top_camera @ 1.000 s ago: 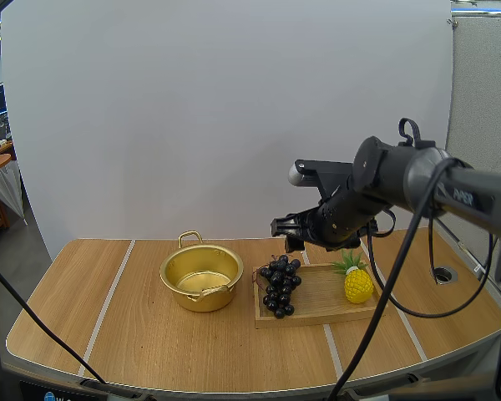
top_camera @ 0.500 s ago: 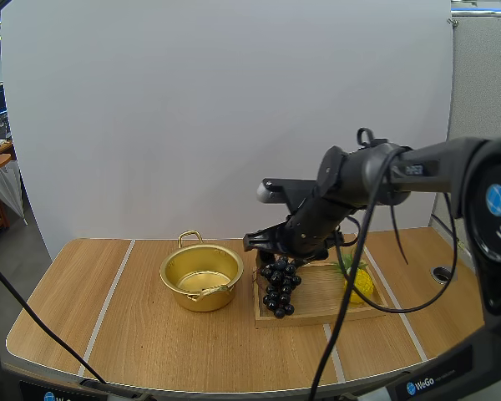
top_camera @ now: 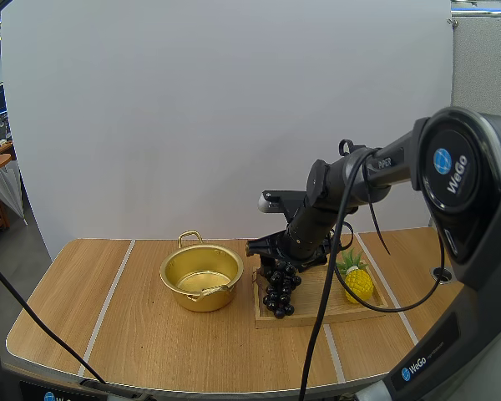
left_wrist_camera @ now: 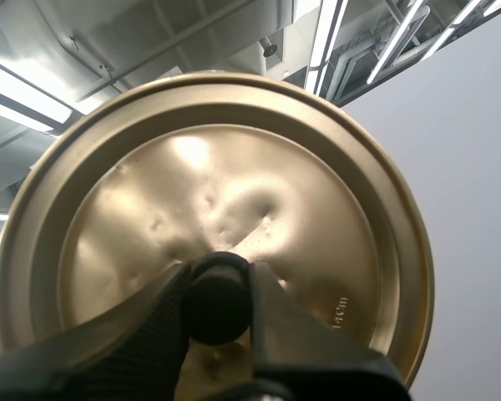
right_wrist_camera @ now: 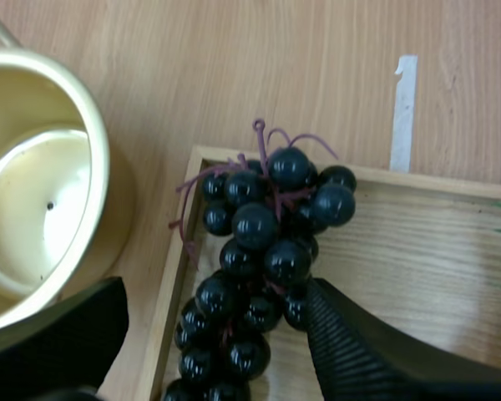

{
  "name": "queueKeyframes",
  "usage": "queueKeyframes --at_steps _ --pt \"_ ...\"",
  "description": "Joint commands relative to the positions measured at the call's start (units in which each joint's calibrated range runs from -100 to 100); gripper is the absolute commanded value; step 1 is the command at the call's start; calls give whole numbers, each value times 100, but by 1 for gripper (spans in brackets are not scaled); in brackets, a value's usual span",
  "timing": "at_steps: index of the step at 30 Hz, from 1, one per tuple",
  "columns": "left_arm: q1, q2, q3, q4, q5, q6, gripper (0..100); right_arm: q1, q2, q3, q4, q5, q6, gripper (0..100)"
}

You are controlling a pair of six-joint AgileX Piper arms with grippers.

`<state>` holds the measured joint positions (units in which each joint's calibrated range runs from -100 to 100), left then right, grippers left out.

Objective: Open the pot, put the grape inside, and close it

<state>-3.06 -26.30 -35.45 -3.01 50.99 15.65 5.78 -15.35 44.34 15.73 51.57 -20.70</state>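
On the worktop (top_camera: 108,317), the pot (top_camera: 201,278) stood open, just left of the wooden tray (top_camera: 317,307), w/ a narrow gap between them. The grape bunch (top_camera: 280,286) lay inside the tray at its left end, nearest the pot. A small yellow pineapple (top_camera: 358,284) sat at the tray's right end, apart from the bunch. R end effector (top_camera: 273,250) was low over the bunch, its fingers (right_wrist_camera: 359,351) spread wide, ribbed faces inward, one on each side of the bunch's lower part. Contact w/ the berries could not be confirmed. L end effector (left_wrist_camera: 220,311) was clamped on the black knob (left_wrist_camera: 217,296) of the lid (left_wrist_camera: 234,184), the golden lid held away from the pot.
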Motion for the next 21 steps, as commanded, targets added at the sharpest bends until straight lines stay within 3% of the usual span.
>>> queueKeyframes --at_steps 1,7,10,21 --pt "-20 -43 -51 62 -318 -64 0 10 -39 -61 200 -5 119 100" --pt "-20 -43 -51 62 -318 -64 0 10 -39 -72 835 240 170 100" --pt "-20 -43 -51 62 -318 -64 0 10 -39 -72 477 388 170 100" --pt "-20 -43 -51 62 -318 -64 0 14 -39 -76 387 522 611 100"
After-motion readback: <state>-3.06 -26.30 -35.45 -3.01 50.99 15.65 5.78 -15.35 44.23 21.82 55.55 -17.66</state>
